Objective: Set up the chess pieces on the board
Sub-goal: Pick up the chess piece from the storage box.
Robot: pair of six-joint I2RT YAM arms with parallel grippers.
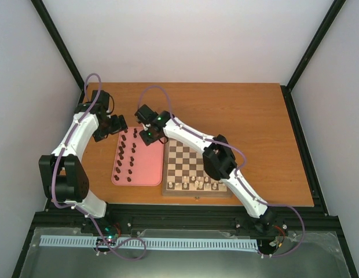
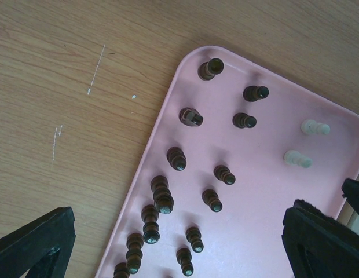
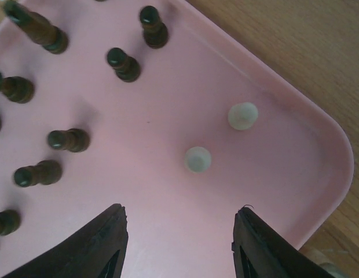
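Right gripper point(image 3: 180, 213) released over pink tray point(image 3: 284, 174), two white pieces point(image 3: 198, 158) at 12 o'clock, left gripper point(image 2: 179, 217) released, empty.

Nothing readable anywhere, tbh. No letters, numbers or logos show on the board point(image 1: 180, 162), the pink tray point(image 1: 147, 168) or the right arm point(image 1: 191, 134). Its green spots point(image 1: 159, 120) might be lights, too tiny to tell.
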